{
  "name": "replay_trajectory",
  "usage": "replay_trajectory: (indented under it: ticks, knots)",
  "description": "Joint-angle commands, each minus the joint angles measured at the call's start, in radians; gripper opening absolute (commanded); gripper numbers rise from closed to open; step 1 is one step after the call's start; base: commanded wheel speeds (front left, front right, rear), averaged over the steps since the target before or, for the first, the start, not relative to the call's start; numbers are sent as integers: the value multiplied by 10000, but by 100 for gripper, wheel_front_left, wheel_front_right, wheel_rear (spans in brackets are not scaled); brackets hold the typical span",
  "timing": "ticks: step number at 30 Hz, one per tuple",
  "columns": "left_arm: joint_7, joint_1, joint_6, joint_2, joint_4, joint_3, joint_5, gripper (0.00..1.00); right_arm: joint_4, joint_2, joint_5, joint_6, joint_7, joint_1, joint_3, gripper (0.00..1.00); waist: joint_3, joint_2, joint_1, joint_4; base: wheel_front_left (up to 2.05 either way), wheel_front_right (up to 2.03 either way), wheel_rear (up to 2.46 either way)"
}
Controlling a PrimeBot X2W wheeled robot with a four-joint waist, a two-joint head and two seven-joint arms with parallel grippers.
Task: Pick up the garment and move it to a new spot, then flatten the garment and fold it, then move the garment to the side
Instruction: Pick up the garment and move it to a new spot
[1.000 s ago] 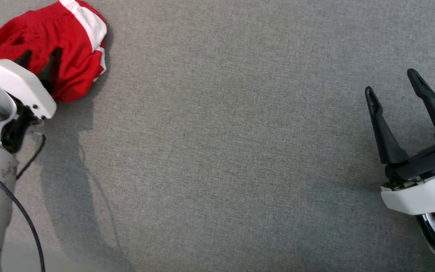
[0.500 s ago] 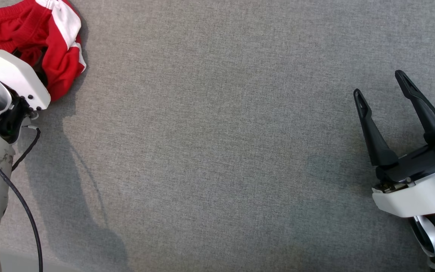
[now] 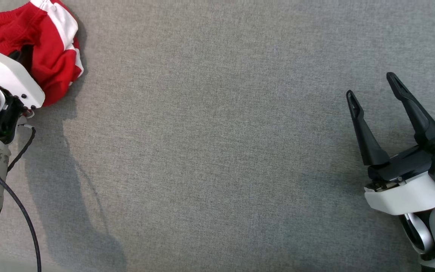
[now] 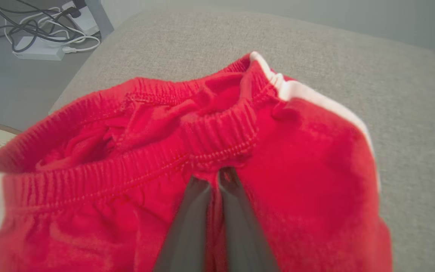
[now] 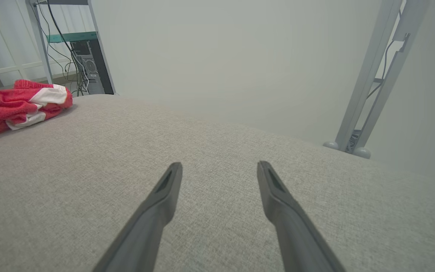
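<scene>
A pair of red shorts (image 3: pixel 53 62) with white side stripes lies bunched at the far left corner of a grey tabletop (image 3: pixel 217 132). The left gripper (image 4: pixel 217 177) is pinched closed on the fabric just below the waistband. The right gripper (image 3: pixel 370 84) is spread wide, empty, well apart.

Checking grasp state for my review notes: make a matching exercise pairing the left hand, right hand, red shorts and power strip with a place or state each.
Things:
1. left hand
2. right hand
3. shorts
4. power strip

Places or states:
a. open above the bare grey surface
b. on the floor among cables
c. shut on a red fold below the waistband
d. bunched at the surface's far left

Pairs: 1-c, 2-a, 3-d, 4-b
</scene>
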Motion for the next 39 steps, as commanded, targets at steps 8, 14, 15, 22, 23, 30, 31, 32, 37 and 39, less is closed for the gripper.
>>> replay_trajectory:
  ticks: [8, 14, 15, 22, 23, 30, 31, 32, 37, 39]
  knots:
    - [-1375, 284, 8, 321, -432, -319, -318, 0, 558, 186, 122, 1, -385, -37, 62, 100, -1146, 0, 0, -67, 0, 0, 0]
    - [-2218, 617, 8, 462, -993, -499, -524, 0, 869, 393, 230, 1, -591, 18, 138, 100, -1870, 0, 0, -100, 0, 0, 0]
    - [-2347, 689, 8, 502, -1157, -584, -507, 0, 937, 403, 241, 1, -629, 39, 148, 100, -2012, 0, 0, -104, 0, 0, 0]
    - [-3144, 1203, 7, 878, -2538, -710, -730, 0, 1273, 644, 387, 1, -916, 213, 68, 100, -2877, 0, 0, -196, 0, 0, 0]
    - [-3197, 1269, 7, 914, -2802, -695, -737, 0, 1282, 671, 413, 1, -955, 220, 73, 100, -2952, 0, 0, -212, 0, 0, 0]
    - [-3377, 2001, 313, 725, -5275, -745, -674, 0, 1480, 693, 427, 0, -1168, 394, -44, 100, -3444, 0, 0, -472, 0, 0, 0]
    - [-3322, 2143, 392, 685, -5626, -805, -659, 0, 1508, 710, 409, 1, -1171, 403, -68, 100, -3508, 0, 0, -553, 0, 0, 0]
    - [-3222, 2283, 450, 626, -5964, -883, -689, 0, 1514, 733, 389, 1, -1197, 396, -79, 100, -3563, 0, 0, -646, 0, 0, 0]
    - [-2568, 2921, 788, 541, -7683, -1577, -392, 0, 1475, 882, 327, 1, -1280, 281, -307, 100, -3641, 0, 0, -1282, 0, 0, 0]
    - [-2365, 3132, 973, 458, -8241, -1874, -230, 0, 1446, 901, 319, 0, -1306, 255, -417, 100, -3584, 0, 0, -1572, 0, 0, 0]
